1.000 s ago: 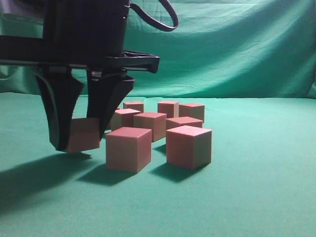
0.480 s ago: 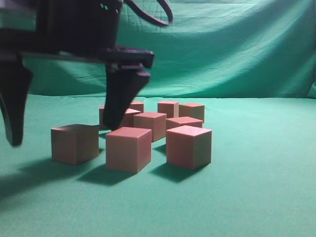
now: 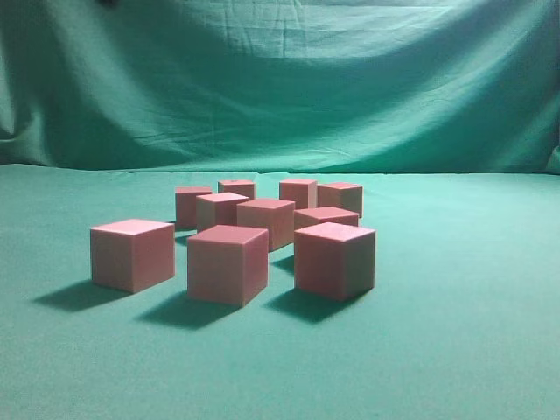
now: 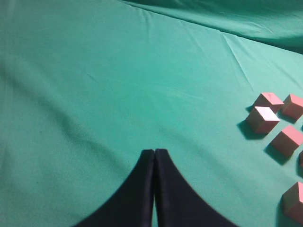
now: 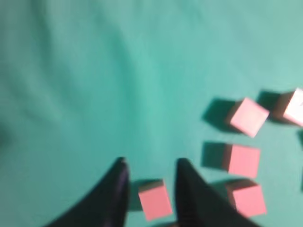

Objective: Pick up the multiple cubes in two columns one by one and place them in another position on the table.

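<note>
Cubes [image 3: 229, 262] rest on table [image 3: 455, 350]; right gripper [image 5: 149, 177] spread above 1.

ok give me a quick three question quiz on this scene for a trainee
1. True or false: the left hand is shut with nothing in it.
2. In the right wrist view, what shows between the fingers of the open right hand? A) a cube B) only bare cloth C) a cup
3. Short answer: does either hand show in the exterior view with the cubes?

Key: 1 true; 2 A; 3 no.
</note>
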Tool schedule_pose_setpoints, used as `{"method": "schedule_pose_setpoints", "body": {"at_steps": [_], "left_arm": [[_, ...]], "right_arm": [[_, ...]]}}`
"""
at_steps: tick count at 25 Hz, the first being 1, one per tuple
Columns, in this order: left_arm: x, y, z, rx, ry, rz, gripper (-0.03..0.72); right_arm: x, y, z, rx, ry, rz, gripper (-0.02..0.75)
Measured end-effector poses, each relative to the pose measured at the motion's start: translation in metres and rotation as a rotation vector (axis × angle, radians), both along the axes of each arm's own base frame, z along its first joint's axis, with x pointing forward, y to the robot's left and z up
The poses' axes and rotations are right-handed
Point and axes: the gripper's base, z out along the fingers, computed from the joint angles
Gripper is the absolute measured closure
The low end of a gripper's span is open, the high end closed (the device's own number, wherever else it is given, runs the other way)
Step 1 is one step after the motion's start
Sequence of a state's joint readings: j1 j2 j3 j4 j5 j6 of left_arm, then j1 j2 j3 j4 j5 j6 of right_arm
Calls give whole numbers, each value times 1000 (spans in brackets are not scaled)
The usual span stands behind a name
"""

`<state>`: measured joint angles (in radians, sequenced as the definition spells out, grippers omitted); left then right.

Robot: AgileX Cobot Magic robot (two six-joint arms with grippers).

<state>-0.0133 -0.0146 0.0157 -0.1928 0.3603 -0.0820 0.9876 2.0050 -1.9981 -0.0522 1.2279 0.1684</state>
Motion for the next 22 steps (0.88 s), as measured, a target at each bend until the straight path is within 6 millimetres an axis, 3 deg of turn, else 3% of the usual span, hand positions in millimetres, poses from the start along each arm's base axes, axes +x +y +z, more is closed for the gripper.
{"method": "schedule_pose_setpoints", "body": {"at_steps": [1, 4, 9, 13, 17, 22], "left_arm": [[0, 0, 0, 0, 0, 0, 688], [0, 0, 0, 0, 0, 0, 688], [0, 0, 0, 0, 0, 0, 688], [0, 0, 0, 0, 0, 0, 688], [0, 0, 0, 0, 0, 0, 688], [0, 0, 0, 0, 0, 0, 688]], "right_arm": [[-1, -2, 11, 22, -15, 0, 625], [-9, -14, 42, 78, -51, -1, 738], [-35, -53, 104, 192, -134, 10, 738], [-58, -87, 133, 237, -183, 43, 738], [-80, -110, 130, 248, -148, 110, 738], [-106, -133, 106, 358, -128, 170, 738]]}}
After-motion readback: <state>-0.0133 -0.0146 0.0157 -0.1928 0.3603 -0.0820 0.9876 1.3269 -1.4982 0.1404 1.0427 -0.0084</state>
